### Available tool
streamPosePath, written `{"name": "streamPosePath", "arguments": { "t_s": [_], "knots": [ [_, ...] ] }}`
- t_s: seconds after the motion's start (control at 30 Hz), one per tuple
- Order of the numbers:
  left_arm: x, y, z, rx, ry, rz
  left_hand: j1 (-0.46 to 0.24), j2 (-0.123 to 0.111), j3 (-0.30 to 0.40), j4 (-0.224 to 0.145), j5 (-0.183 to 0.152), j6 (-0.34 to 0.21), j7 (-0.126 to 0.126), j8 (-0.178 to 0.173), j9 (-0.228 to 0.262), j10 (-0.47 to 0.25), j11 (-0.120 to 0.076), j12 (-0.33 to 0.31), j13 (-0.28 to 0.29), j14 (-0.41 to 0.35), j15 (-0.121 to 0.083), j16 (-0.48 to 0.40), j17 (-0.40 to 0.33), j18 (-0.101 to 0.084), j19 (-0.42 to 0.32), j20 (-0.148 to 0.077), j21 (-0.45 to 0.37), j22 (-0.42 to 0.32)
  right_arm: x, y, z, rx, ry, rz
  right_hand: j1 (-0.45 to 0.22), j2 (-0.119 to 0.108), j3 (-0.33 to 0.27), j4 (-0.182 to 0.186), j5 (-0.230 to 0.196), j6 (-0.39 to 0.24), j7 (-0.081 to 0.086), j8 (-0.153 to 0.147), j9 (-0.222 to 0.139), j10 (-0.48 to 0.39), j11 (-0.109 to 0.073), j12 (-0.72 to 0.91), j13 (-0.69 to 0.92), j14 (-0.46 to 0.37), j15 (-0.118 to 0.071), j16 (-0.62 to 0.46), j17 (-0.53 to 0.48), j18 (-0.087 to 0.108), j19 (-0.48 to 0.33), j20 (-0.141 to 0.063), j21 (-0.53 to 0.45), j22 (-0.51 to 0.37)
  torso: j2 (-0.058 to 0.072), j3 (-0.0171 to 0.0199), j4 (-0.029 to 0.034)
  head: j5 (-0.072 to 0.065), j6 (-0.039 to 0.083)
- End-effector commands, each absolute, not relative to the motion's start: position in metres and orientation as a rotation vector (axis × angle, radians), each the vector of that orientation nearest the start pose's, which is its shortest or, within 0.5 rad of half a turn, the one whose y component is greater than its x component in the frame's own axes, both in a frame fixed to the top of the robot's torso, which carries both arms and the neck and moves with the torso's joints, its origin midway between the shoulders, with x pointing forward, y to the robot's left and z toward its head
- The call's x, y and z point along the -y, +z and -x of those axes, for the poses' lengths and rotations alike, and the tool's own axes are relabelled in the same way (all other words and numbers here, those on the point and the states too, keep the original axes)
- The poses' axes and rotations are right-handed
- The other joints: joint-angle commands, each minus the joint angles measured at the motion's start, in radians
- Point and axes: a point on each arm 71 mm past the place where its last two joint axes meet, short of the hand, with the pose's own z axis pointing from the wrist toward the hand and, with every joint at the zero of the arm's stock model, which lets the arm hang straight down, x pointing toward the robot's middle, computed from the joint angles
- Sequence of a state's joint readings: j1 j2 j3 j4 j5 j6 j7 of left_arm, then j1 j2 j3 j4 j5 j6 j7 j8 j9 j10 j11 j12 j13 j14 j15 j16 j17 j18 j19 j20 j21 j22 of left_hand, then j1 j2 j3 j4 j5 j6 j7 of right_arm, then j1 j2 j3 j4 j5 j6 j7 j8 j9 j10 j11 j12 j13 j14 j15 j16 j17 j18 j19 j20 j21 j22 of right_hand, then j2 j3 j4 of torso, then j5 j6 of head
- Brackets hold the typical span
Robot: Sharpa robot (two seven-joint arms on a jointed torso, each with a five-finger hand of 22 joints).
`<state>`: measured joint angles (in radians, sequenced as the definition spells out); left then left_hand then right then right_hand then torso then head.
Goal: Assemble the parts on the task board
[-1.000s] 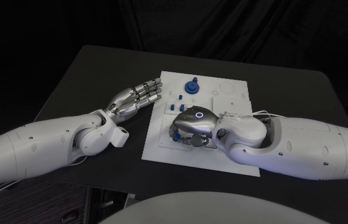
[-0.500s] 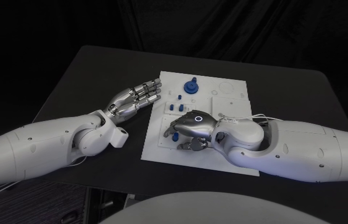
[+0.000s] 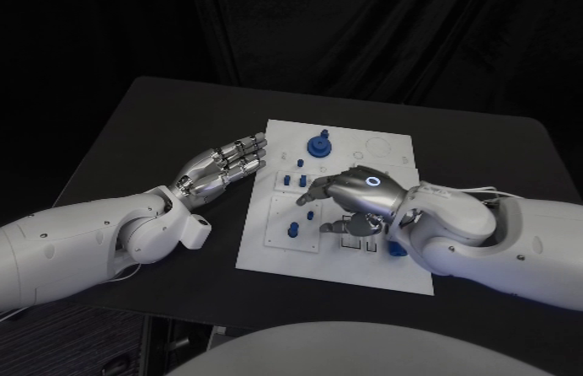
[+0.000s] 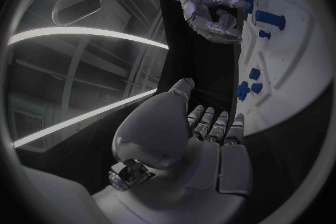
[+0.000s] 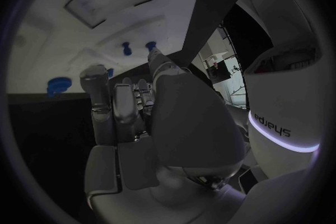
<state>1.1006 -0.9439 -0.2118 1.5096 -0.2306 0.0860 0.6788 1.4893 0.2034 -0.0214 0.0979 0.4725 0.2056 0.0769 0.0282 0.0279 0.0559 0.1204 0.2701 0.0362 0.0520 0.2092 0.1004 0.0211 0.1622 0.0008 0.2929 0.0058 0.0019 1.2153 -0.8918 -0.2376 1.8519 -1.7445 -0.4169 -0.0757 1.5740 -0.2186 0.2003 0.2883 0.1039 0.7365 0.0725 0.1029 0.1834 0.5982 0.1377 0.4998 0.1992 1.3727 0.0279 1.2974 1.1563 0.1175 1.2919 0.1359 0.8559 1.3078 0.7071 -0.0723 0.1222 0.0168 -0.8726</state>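
Parts: small blue pieces (image 3: pixel 307 217) lie on the white task board (image 3: pixel 274 254) in the middle of the table (image 3: pixel 146 123); a bigger blue knob (image 3: pixel 321 145) stands near its far edge.
Right hand (image 3: pixel 355 192): above the board, fingers curled down; whether it holds a piece, I cannot tell.
Left hand (image 3: pixel 222 169): open, holds nothing, just beside the board's left edge.
Risk: the low fingers may push loose pieces away.
Change: right hand moved right and farther; blue pieces it covered now show.

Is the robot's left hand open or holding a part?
Open: the silver left hand hovers beside the white task board, fingers extended and apart, nothing between them; the left wrist view shows the same.
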Motion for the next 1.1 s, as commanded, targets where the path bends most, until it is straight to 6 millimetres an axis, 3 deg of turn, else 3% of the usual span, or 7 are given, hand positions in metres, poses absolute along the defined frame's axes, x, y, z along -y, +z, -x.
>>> {"name": "streamPosePath", "arguments": {
  "t_s": [0.03,0.27,0.33,0.43,0.47,0.7,1.1],
  "knots": [
    [-0.241,-0.258,-0.423,-1.577,-1.873,0.814,-0.001,0.011,0.004,0.000,0.006,0.002,0.006,0.003,0.002,-0.004,-0.004,0.001,-0.001,0.002,0.005,0.003,0.001,0.002,-0.004,0.003,-0.004,0.000,0.146,-0.185,-0.380,-1.496,0.894,0.432,0.014,0.010,0.011,-0.002,0.014,0.015,0.017,0.015,0.000,0.000,-0.002,0.025,0.005,0.006,0.004,0.003,0.000,0.011,0.009,-0.002,0.004,0.092,-0.001,-0.0002,-0.0008,-0.007,0.000],
    [-0.241,-0.258,-0.423,-1.576,-1.867,0.815,-0.002,0.011,0.005,0.000,0.007,0.006,0.008,0.004,0.002,-0.003,-0.006,0.005,0.000,0.003,0.005,0.005,0.002,0.002,-0.004,0.003,-0.003,0.001,0.191,-0.163,-0.380,-1.525,0.840,0.259,0.063,0.043,0.065,-0.022,0.130,0.106,0.052,0.062,0.009,0.135,-0.021,0.141,0.036,0.017,0.006,0.014,0.009,0.005,0.029,-0.001,0.043,0.101,-0.001,-0.0016,-0.0012,-0.025,0.000],
    [-0.241,-0.258,-0.423,-1.575,-1.865,0.815,-0.002,0.011,0.005,0.000,0.007,0.007,0.008,0.004,0.002,-0.003,-0.006,0.005,0.000,0.003,0.005,0.005,0.002,0.002,-0.004,0.003,-0.003,0.001,0.205,-0.163,-0.381,-1.560,0.800,0.204,0.067,0.054,0.077,-0.028,0.139,0.179,0.073,0.100,0.025,0.271,-0.060,0.241,0.079,0.023,-0.026,0.016,0.011,0.005,0.036,-0.015,0.059,0.104,-0.001,-0.0015,-0.0009,-0.033,0.000],
    [-0.241,-0.258,-0.423,-1.575,-1.863,0.815,-0.002,0.011,0.006,0.000,0.007,0.007,0.008,0.004,0.002,-0.003,-0.007,0.005,0.000,0.003,0.005,0.005,0.002,0.002,-0.004,0.003,-0.003,0.001,0.225,-0.167,-0.382,-1.628,0.714,0.125,0.013,0.050,0.067,-0.015,0.111,0.272,0.034,0.161,0.058,0.304,-0.096,0.504,0.257,0.013,-0.057,-0.015,-0.023,0.009,0.022,-0.048,0.021,0.092,-0.001,-0.0027,0.0001,-0.050,0.000],
    [-0.241,-0.258,-0.423,-1.574,-1.863,0.815,-0.002,0.012,0.007,0.000,0.009,0.008,0.009,0.004,0.002,-0.003,-0.007,0.006,0.000,0.003,0.004,0.006,0.002,0.002,-0.004,0.003,-0.003,0.001,0.231,-0.170,-0.381,-1.657,0.677,0.098,-0.066,0.068,0.042,-0.009,0.083,0.275,0.013,0.182,0.074,0.531,-0.105,0.818,0.732,0.029,-0.068,0.004,0.002,0.009,0.033,-0.058,0.039,0.098,-0.001,-0.0030,0.0003,-0.056,0.000],
    [-0.242,-0.258,-0.425,-1.566,-1.864,0.837,-0.002,0.013,0.008,0.000,0.010,0.010,0.009,0.005,0.003,-0.003,-0.007,0.007,0.000,0.003,0.005,0.006,0.002,0.002,-0.004,0.003,-0.003,0.001,0.261,-0.189,-0.374,-1.788,0.430,0.022,-0.316,0.076,-0.004,0.002,0.049,0.279,-0.009,0.278,0.152,0.946,-0.142,1.065,1.341,0.151,-0.087,0.189,0.267,-0.043,0.159,-0.086,0.338,0.168,0.001,-0.0040,0.0005,-0.100,0.000],
    [-0.244,-0.257,-0.426,-1.532,-1.875,0.867,0.000,0.011,0.012,-0.002,0.017,0.019,0.012,0.007,0.004,-0.001,-0.008,0.011,0.001,0.003,0.004,0.007,0.002,0.001,-0.003,0.002,-0.004,0.000,0.274,-0.210,-0.363,-1.892,0.204,0.010,-0.509,0.030,0.025,0.009,0.077,0.274,-0.039,0.377,0.280,0.973,-0.172,1.071,1.372,0.198,-0.121,0.273,0.414,-0.091,0.241,-0.118,0.602,0.229,0.001,-0.0019,0.0028,-0.125,0.000]
  ]
}}
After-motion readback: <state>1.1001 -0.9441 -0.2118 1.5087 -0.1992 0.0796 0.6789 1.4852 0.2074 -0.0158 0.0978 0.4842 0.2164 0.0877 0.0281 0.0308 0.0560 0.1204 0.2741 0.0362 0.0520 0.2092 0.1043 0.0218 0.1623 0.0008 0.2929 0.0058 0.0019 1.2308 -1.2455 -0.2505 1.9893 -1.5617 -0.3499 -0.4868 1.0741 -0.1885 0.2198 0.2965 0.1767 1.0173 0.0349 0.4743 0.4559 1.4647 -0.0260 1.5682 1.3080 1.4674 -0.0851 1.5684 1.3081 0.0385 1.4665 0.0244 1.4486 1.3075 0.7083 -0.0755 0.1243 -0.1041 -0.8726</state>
